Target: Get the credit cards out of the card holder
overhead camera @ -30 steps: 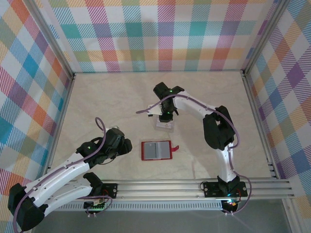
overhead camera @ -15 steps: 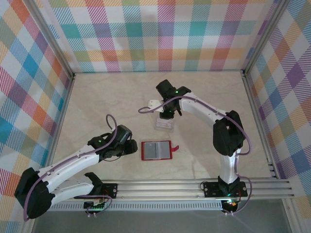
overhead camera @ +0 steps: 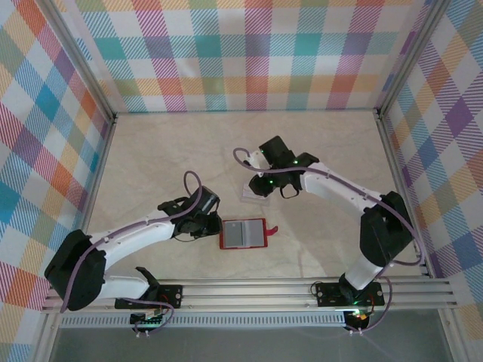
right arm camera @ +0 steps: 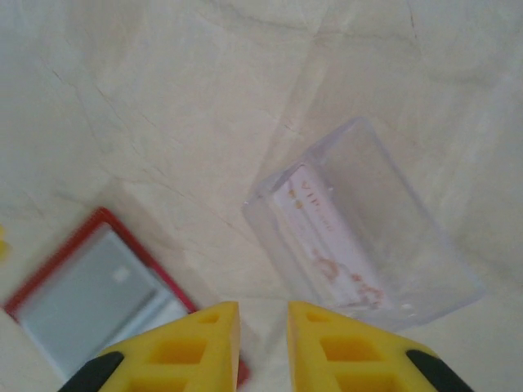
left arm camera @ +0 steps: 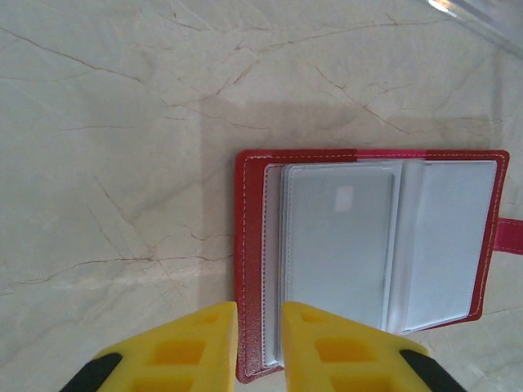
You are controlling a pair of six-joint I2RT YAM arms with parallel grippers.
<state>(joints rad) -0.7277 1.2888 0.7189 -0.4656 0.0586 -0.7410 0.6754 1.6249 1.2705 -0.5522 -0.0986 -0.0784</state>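
**A:** Where's the card holder?

**B:** The card holder [overhead camera: 243, 234] lies open and flat on the table [overhead camera: 151, 166], near the front rail [overhead camera: 302, 290]. Its snap tab [overhead camera: 272, 229] sticks out from the right edge. A grey credit card [left arm camera: 339, 245] sits in the clear pocket inside.

**A:** And the left gripper?

**B:** The left gripper [left arm camera: 260, 331] hangs over the holder's left red border. Its fingers are drawn close, with only a slim gap that the border shows through. I can't tell whether the tips touch it.

**A:** The right one?

**B:** The right gripper [right arm camera: 263, 331] also has its fingers nearly together, with nothing between them. It is above bare table, between the holder's corner and a clear box [right arm camera: 368, 245]. The box holds a card with reddish print [right arm camera: 327, 237].

**A:** Any room to move?

**B:** The table is bare to the left of the holder and across the back, up to the walls. The box stands just behind the holder's far edge, apart from it.
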